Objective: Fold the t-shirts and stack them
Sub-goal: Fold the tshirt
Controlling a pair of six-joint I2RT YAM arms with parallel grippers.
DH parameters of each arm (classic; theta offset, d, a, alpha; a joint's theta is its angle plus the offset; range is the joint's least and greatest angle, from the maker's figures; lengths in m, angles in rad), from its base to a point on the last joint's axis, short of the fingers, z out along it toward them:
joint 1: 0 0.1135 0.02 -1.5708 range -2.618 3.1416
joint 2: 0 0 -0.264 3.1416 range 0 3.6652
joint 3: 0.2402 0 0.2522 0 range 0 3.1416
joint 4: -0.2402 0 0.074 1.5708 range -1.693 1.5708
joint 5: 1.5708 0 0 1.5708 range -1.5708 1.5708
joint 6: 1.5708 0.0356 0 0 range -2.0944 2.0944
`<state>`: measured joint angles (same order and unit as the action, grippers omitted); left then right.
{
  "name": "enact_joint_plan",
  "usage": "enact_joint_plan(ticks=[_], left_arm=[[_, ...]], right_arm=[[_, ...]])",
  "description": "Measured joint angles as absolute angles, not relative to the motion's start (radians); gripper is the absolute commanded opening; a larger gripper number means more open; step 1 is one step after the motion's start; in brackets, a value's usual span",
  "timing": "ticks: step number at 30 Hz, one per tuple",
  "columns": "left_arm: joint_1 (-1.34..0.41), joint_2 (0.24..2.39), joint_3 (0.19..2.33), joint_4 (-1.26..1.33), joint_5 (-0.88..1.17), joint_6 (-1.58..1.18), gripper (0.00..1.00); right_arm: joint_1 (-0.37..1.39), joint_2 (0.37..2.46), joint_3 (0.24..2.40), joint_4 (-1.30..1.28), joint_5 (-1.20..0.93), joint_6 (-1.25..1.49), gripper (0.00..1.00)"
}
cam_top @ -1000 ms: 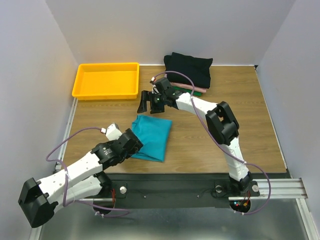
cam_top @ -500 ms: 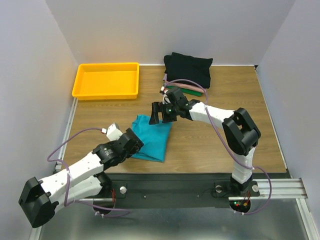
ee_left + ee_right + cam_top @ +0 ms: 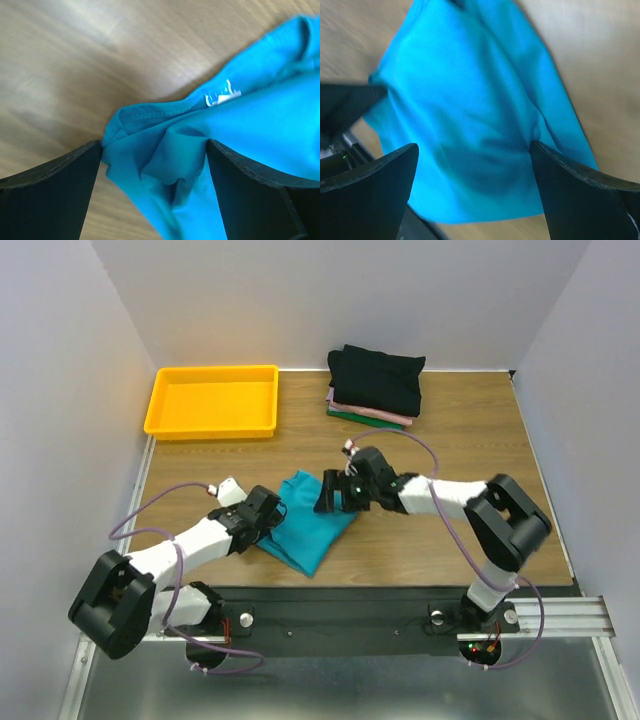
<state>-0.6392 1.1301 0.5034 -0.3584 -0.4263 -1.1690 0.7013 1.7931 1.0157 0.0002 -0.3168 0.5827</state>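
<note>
Finds the teal shirt (image 3: 312, 528) lying roughly folded on the bench (image 3: 480, 440) toward 6 o'clock, close to the near edge. Has the left claw (image 3: 270, 514) released and spread wide at the shirt's 9 o'clock side, with a bunched hem between the fingers and its white label (image 3: 222, 96) just beyond them, unpinched. Has the right claw (image 3: 332, 492) equally released at the shirt's 1 o'clock corner, straddling smooth cloth and grasping nothing. Leaves the stack of folded shirts (image 3: 375, 390), black on top, at 12 o'clock by the far edge, and the yellow tray (image 3: 212, 371) at 10 o'clock. Expect light, limp cloth with no stiffness, likely to sag and unfold if lifted by one point. Better to pinch through all layers at two opposite edges, near hems or seams where thicker fabric gives grip, and lift evenly.
</note>
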Motion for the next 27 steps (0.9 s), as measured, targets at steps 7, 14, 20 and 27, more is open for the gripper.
enact_joint_plan(ticks=[7, 14, 20, 27], left_arm=[[-0.637, 1.307, 0.607, -0.218, -0.397, -1.010, 0.98], [-0.637, 1.343, 0.723, -0.172, -0.410, -0.907, 0.98], [-0.637, 1.180, 0.690, -0.198, -0.432, -0.899, 0.98], [-0.633, 1.040, 0.584, -0.110, -0.337, -0.854, 0.91]], right_arm=[[0.869, 1.448, 0.635, 0.055, -0.136, 0.816, 1.00], [0.929, 1.257, 0.567, -0.038, 0.001, 0.873, 1.00], [0.925, 1.244, 0.678, -0.093, 0.140, 0.789, 1.00], [0.875, 1.394, 0.803, -0.107, 0.260, 0.727, 0.69]])
